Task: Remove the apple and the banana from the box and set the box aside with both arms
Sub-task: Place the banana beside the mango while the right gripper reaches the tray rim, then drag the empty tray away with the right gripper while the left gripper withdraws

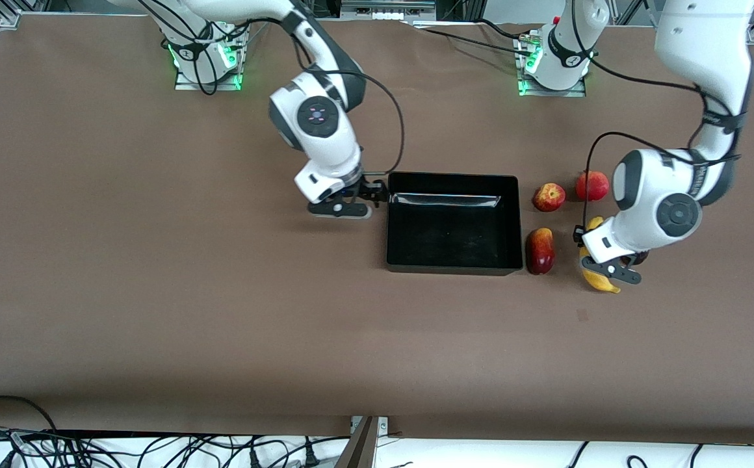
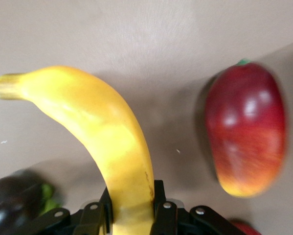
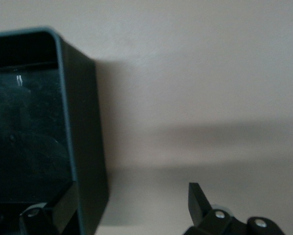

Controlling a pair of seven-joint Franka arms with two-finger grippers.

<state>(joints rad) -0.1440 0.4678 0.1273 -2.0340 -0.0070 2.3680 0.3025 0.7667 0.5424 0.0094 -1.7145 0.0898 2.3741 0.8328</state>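
The black box [image 1: 453,221] stands at the table's middle, empty. My right gripper [image 1: 377,193] is open at the box's wall toward the right arm's end; in the right wrist view [image 3: 131,191] one finger is inside that wall [image 3: 85,137] and one outside. My left gripper [image 1: 601,263] is shut on the yellow banana [image 1: 602,282], which lies low over the table toward the left arm's end; in the left wrist view the fingers [image 2: 158,196] press both sides of the banana [image 2: 102,127]. The red apple with a yellowish patch [image 1: 548,197] sits beside the box.
A second red apple [image 1: 592,186] sits beside the first. An oblong red fruit [image 1: 539,250] lies by the box's wall, also in the left wrist view [image 2: 245,129]. A dark eggplant [image 2: 11,208] lies beside the banana. Cables run along the table's edge nearest the camera.
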